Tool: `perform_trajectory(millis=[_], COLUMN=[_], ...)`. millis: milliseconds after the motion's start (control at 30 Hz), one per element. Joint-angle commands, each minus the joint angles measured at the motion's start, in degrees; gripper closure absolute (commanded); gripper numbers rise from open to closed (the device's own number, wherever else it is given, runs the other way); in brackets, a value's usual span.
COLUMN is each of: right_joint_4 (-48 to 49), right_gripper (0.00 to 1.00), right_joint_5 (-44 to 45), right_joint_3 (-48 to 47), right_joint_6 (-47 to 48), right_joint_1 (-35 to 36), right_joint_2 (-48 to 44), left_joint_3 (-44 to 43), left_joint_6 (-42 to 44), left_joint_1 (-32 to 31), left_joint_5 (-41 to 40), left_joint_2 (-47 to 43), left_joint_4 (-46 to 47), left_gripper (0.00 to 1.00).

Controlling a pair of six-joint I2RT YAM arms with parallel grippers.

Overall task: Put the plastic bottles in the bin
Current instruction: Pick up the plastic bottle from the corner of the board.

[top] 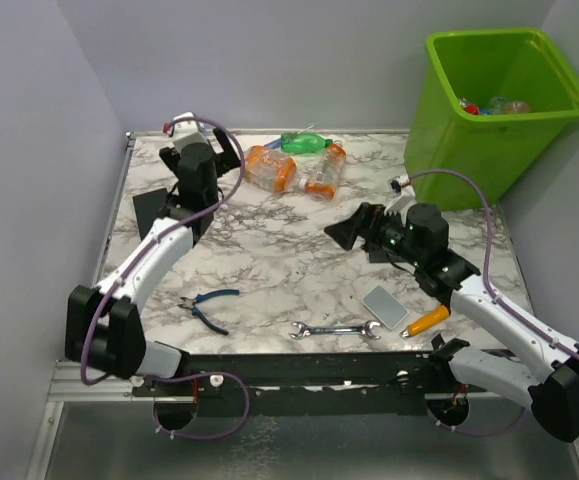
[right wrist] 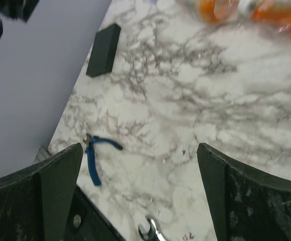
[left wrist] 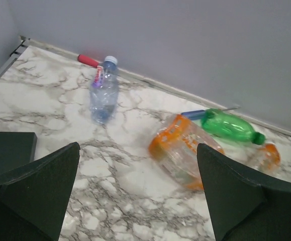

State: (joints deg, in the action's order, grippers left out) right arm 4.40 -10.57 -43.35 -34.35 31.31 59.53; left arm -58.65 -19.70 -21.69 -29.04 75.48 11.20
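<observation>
Both claws are released: I see the left gripper (left wrist: 137,150) and the right gripper (right wrist: 140,150) spread wide, with nothing between the fingers. The bin (top: 439,150) stands at the far right corner of the table (top: 269,270); its wall hides most of the bottles inside (top: 492,106). Well left of the bin, an orange bottle (top: 271,167), a green bottle (top: 304,143) and an orange-labelled bottle (top: 326,170) lie close together. Farther from the bin, a clear bottle (left wrist: 104,93) shows in the left wrist view only; the left gripper hides it from above. The right wrist view blurs and crops the orange ones.
</observation>
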Motion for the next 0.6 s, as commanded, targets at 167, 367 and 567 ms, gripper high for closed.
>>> perform_trajectory(millis=[167,367,567], right_joint_4=[-0.88,-9.50,-14.22], right_gripper=[0.00,0.00,0.00], right_joint_5=[-9.12,-5.58,0.67], right_joint_3=[10.40,11.49,11.31], right_joint_6=[-0.44,4.58,7.02], right_joint_1=[1.37,1.47,1.47], right_joint_2=[-7.61,-10.26,-13.08], left_joint_3=[-27.17,-43.75,-54.24], left_joint_6=[-1.21,3.00,3.53], left_joint_1=[12.65,14.79,16.47], left_joint_5=[8.35,8.29,7.90], left_joint_2=[29.88,46.16,56.84], left_joint_4=[-17.29,-21.76,-23.33], left_gripper=[0.01,0.01,0.01])
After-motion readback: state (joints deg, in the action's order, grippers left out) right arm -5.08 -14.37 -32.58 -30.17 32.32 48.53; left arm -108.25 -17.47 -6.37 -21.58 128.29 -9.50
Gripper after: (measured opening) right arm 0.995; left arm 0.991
